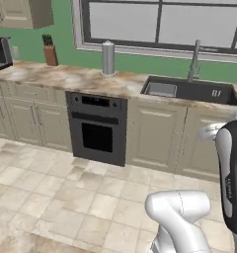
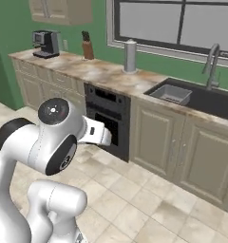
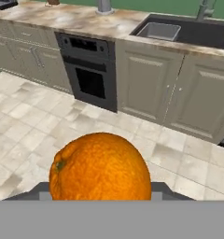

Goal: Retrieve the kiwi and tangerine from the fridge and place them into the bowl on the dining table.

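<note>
The tangerine point(image 3: 100, 166) was seen large and close at the bottom of the hand view, seated between the tips of the pincer point(image 3: 100, 193), which was judged clenched on it; the tips themselves were mostly hidden behind the fruit. It was carried well above the tiled floor point(image 3: 30, 126), presumably so it could be moved to the bowl without being dropped.

Ahead, a marbled worktop point(image 1: 66, 76) was noted along the green wall, with an oven point(image 1: 97, 127) under it, a sink point(image 1: 189, 90) with faucet point(image 1: 193, 62), a steel canister point(image 1: 108, 58), a knife block point(image 1: 50, 52) and a coffee machine point(image 2: 45, 43). Open floor lay between hand and cabinets; nothing was seen in the way.
</note>
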